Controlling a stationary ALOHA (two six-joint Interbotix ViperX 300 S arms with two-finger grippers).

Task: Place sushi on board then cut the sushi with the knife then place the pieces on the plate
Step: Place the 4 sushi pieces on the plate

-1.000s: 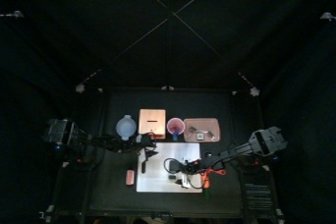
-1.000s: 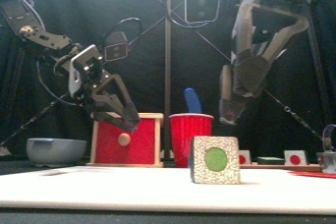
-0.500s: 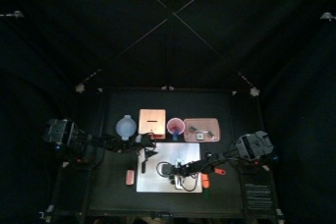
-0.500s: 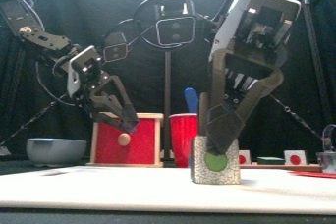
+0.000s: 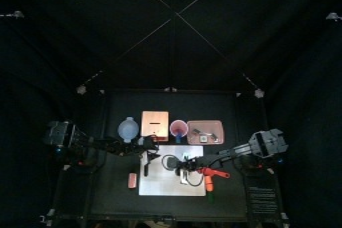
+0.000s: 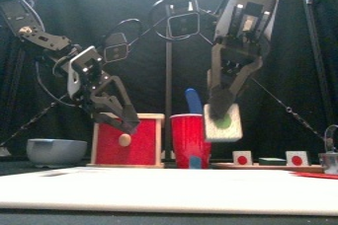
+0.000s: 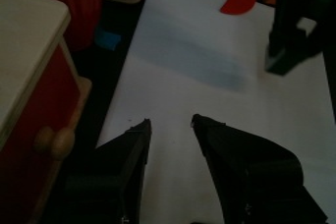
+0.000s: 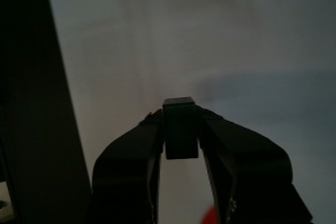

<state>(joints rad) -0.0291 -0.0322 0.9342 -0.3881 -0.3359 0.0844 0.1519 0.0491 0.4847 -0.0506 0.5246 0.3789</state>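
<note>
Travel is mattering most now. The left gripper (image 6: pixel 123 120) is hovering over the board's (image 6: pixel 145 191) left part, in front of the box (image 6: pixel 128 140), with its jaws parted and nothing between them; it does best by holding off to that side. The right gripper (image 6: pixel 220 122) is pinching one sushi piece (image 8: pixel 180 128) between its tips, hanging clear above the board's middle. I judge it should be moving level, steering right of the cup (image 6: pixel 192 135), toward the tray (image 5: pixel 214 137) behind the board's right end. It should be setting the piece flat before letting go, squeezing lightly so the block is not twisting.

Behind the board's left end the bowl (image 6: pixel 55 151) is looking smooth, rounded and blue-grey. The box is showing pale wood, a glossy red front and a round knob. The cup is looking like hard red plastic, with a blue knife (image 6: pixel 193 99) standing in it. The piece is showing as a small squared block, dark in the wrist view, with green facing the front. The tray is lying flat and pink.
</note>
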